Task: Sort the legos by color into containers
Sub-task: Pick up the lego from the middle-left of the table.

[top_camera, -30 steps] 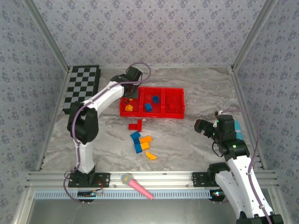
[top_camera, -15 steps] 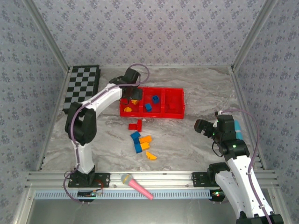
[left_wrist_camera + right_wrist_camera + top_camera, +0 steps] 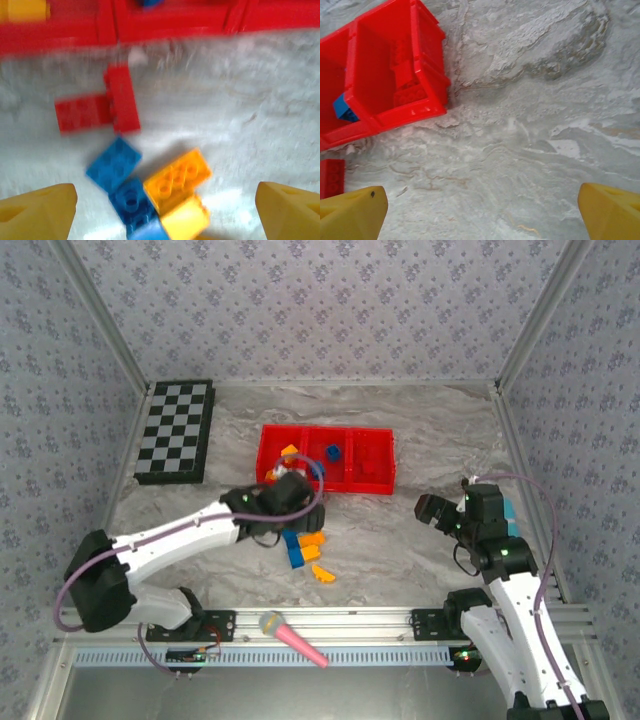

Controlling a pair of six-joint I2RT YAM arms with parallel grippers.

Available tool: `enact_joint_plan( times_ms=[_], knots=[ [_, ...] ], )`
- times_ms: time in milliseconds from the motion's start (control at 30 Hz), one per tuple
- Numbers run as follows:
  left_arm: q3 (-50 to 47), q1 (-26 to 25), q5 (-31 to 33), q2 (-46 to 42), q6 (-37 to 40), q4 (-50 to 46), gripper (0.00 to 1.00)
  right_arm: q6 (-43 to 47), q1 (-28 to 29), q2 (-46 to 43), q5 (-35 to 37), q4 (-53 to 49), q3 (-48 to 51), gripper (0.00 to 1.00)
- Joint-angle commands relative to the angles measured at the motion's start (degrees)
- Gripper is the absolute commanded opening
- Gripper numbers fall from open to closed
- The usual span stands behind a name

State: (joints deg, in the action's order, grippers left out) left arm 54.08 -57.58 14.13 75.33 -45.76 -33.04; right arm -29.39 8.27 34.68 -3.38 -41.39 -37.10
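Red tray (image 3: pixel 170 22) blurred, cropped at top, lowest blue brick (image 3: pixel 145 232) cut off — red brick (image 3: pixel 330 177) cropped at left

No writing, label, brand mark, number or sign can be read on anything here. In the left wrist view the studs of the legos (image 3: pixel 176 176) on the counter (image 3: pixel 250 125) are too blurred to show any lettering.
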Motion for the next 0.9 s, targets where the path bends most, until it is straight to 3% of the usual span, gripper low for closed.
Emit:
enact_joint_plan(
  times_ms=[0, 267, 467, 667, 867],
  knots=[
    [-4.6, -6.0, 9.7, -3.7, -20.2, 0.0, 0.93, -4.4, 0.6, 0.2, -5.9, -1.9, -1.0, 1.00],
    [-5.9, -14.2, 14.7, 1.9, -40.0, 1.2, 0.98, -6.2, 5.2, 0.5, -10.6, -7.9, -1.7, 1.00],
    [-0.3, -18.0, 15.6, 10.2, -61.8, -9.1, 0.98, -8.2, 7.9, -5.6, -9.3, -8.6, 1.7, 1.00],
    [4.7, -19.9, 11.9, 18.5, -70.1, -7.4, 0.97, -7.1, 8.2, -6.5, -9.5, -8.4, 2.0, 1.00],
    [5.4, -20.9, 7.8, 23.3, -77.8, -3.3, 0.87, -7.1, 8.2, -6.4, -9.3, -6.8, 2.2, 1.00]
  ],
)
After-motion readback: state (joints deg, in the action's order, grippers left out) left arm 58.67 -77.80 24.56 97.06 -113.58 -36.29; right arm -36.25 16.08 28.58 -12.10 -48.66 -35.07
